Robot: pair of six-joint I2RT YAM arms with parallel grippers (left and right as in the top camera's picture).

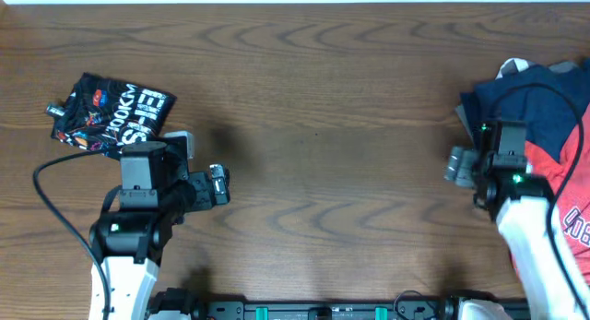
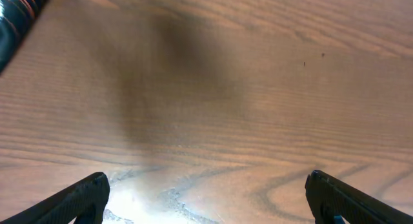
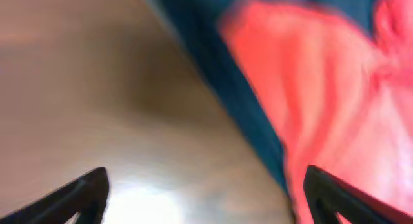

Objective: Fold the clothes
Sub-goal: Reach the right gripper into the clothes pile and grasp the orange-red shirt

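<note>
Nearest to us, the left tool [image 2: 206, 201] is released. Its two dark fingers [image 2: 80, 199] sit at the bottom corners of the left wrist view, spread wide, with only the bare wood grain of the surface [image 2: 271, 101] between them. A soft shadow darkens the wood just ahead. In the far top-left corner we see a sliver of the black T-shirt [image 2: 14, 20].

The right tool [image 3: 206, 198] is released too, its fingers spread to the bottom corners of its own view with nothing between them. That view is blurred. We make out wood on the left, then a diagonal band of the navy T-shirt [image 3: 213, 75], and the coral-red T-shirt [image 3: 335, 95] filling the right side. One finger shows in front of the coral fabric, but we cannot tell whether it touches it.

From overhead, both arms rise from the near edge. The left tool points toward the middle of the surface and the right tool points left, just beside the pile. Beyond the left arm, the black T-shirt lies as a compact bundle with white lettering, near that arm's wrist. At the right edge the coral-red T-shirt lies nearer us, partly under the right arm. The navy T-shirt is heaped behind it with a black cable [image 1: 544, 88] crossing it, and a pale scrap of fabric [image 1: 513, 69] shows at the far tip.
</note>
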